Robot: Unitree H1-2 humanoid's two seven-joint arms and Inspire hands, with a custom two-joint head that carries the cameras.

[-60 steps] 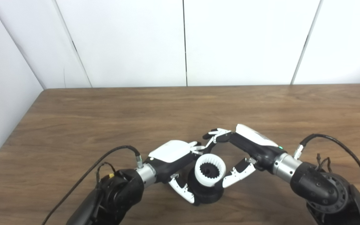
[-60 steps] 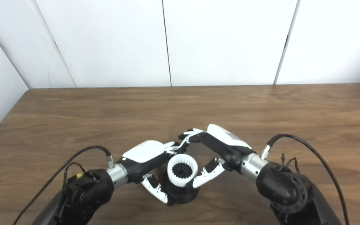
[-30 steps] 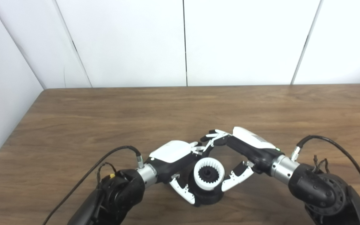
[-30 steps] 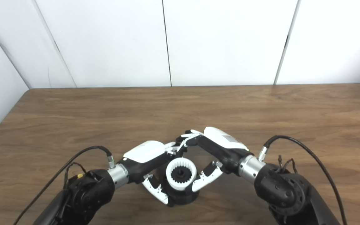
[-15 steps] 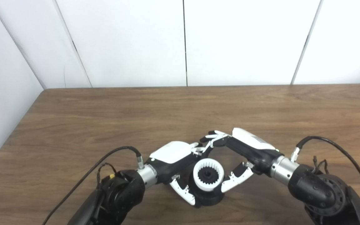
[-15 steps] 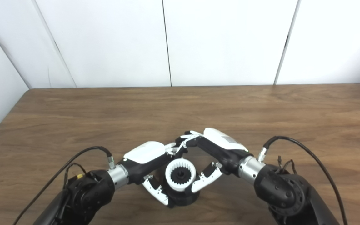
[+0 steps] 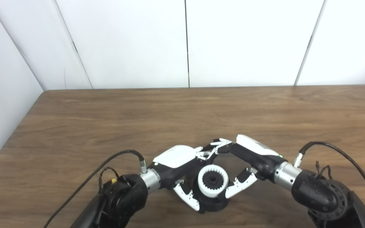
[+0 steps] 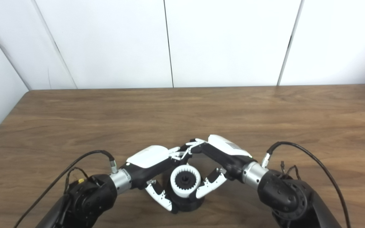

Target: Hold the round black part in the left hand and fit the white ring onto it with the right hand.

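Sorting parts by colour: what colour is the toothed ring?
White toothed plastic ring, clearest in the left eye view.

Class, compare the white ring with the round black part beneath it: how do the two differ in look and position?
The white ring is pale with teeth lining its inside; the round black part is dark, its outside smooth. The ring sits on top, the black part below. Both are round and enclosed between the left hand and right hand.

No readable text, label, brand or number shows anywhere in either view.

Lab: bare white panels (image 7: pixel 185 41), wooden table (image 7: pixel 106 120)
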